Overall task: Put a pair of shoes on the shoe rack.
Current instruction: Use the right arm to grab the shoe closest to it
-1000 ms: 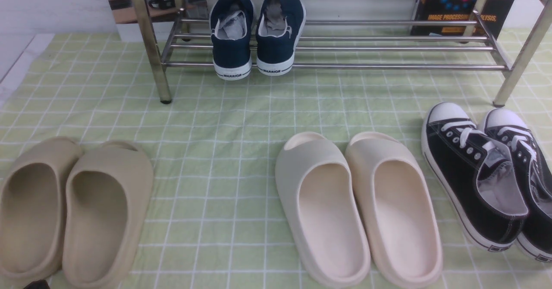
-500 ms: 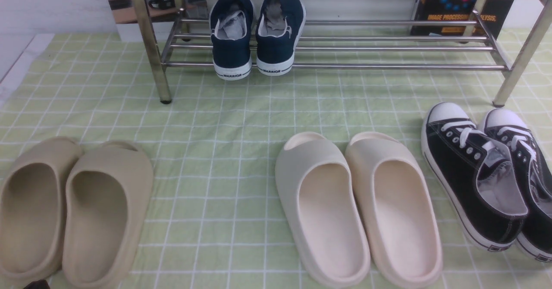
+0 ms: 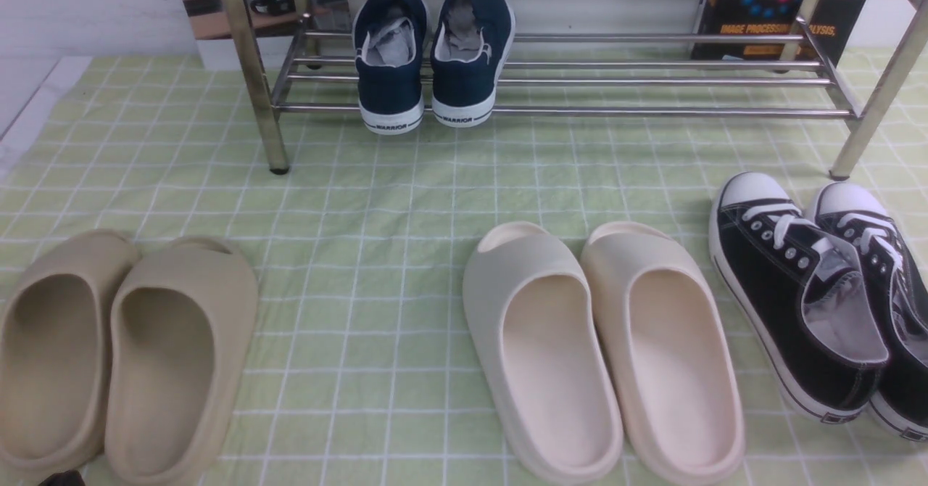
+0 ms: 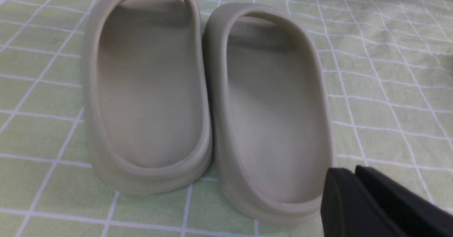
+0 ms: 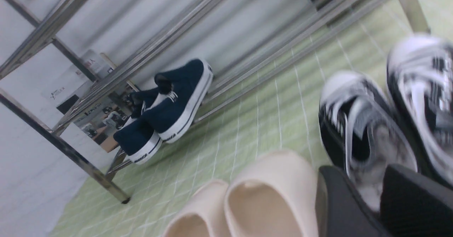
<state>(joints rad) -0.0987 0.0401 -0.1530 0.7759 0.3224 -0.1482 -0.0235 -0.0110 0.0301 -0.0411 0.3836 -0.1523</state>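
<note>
The pair of shoes, two black canvas sneakers [image 3: 797, 290] with white toe caps, lies on the checked cloth at the front right, toes toward the shoe rack [image 3: 565, 112]. In the blurred right wrist view my right gripper [image 5: 368, 184] is open and empty. It hovers just behind the heel of the nearer black sneaker [image 5: 361, 131], whose grey lining shows between the fingers. The rack's bars [image 5: 141, 58] show beyond. My left gripper [image 4: 348, 173] is shut and empty, close to the heel of a beige slide [image 4: 276, 106]. The right gripper is outside the front view.
Navy sneakers [image 3: 428, 58] stand on the rack's left part. Beige slides [image 3: 116, 348] lie at the front left. Cream slides [image 3: 602, 348] lie in the middle, right beside the black sneakers. The rack's right front leg [image 3: 870, 109] stands just beyond the sneakers' toes.
</note>
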